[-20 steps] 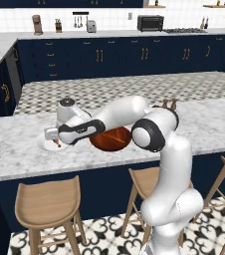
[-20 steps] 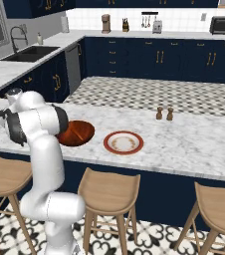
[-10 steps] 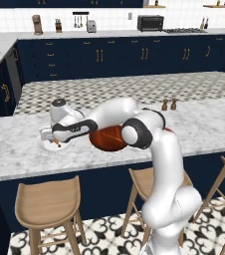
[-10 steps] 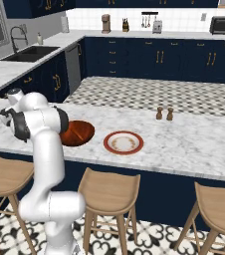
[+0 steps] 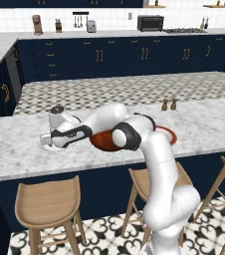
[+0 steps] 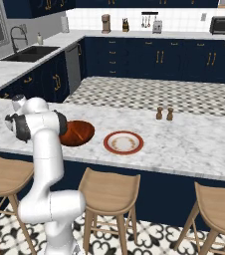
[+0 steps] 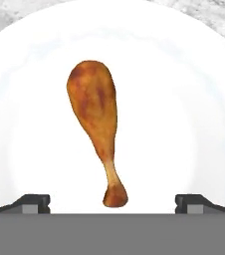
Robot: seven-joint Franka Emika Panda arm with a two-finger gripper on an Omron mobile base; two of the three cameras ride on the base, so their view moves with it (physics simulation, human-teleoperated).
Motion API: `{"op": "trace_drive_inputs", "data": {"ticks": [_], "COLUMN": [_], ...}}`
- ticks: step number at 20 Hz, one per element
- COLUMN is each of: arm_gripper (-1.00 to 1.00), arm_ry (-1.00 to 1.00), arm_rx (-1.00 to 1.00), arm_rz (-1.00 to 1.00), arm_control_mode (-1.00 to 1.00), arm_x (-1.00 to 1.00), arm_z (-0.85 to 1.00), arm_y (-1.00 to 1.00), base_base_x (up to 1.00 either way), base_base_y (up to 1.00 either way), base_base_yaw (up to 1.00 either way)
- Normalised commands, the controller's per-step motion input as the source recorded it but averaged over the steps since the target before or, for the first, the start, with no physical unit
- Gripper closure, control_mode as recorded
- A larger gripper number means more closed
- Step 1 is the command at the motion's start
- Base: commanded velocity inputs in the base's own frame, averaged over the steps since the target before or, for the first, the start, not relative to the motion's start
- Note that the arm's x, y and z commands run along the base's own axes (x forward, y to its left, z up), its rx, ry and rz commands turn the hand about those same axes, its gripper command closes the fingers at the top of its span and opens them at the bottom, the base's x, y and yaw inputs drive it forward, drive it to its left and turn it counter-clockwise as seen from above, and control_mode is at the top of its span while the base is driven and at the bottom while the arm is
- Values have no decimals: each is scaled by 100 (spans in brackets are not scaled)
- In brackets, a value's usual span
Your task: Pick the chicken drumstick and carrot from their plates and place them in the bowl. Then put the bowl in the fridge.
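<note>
Colours as I log them from my station:
- Golden-brown roasted chicken drumstick (image 7: 95,115), darker reddish mottling on the meaty end.
- Plain white round plate (image 7: 194,109) under it.
- White-and-grey veined marble island counter (image 5: 15,144).
- Glossy reddish-brown bowl (image 6: 78,132).
- Red-rimmed round plate with cream centre (image 6: 123,142).
- Brown wooden salt and pepper shakers (image 6: 164,113).
- Navy cabinets with brass handles (image 6: 174,60).
- Tan wooden stools (image 5: 47,203).

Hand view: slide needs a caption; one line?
Open gripper poised above a browned chicken drumstick lying on a round white plate.
</note>
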Motion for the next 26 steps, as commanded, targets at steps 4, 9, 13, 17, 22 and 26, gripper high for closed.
{"op": "trace_drive_inputs", "data": {"ticks": [4, 9, 13, 17, 22, 26], "arm_gripper": [-100, -100, 100, 100, 100, 100], "arm_ry": [0, 0, 0, 0, 0, 0], "arm_rx": [0, 0, 0, 0, 0, 0], "arm_rz": [0, 0, 0, 0, 0, 0], "arm_control_mode": [-100, -100, -100, -100, -100, -100], "arm_x": [44, 32, 22, 1, -16, -73], "arm_z": [-21, -8, -46, -49, -45, -28], "arm_y": [6, 7, 13, 0, -10, -38], "base_base_x": [0, 0, 0, 0, 0, 0], "base_base_y": [0, 0, 0, 0, 0, 0], "base_base_yaw": [0, 0, 0, 0, 0, 0]}}
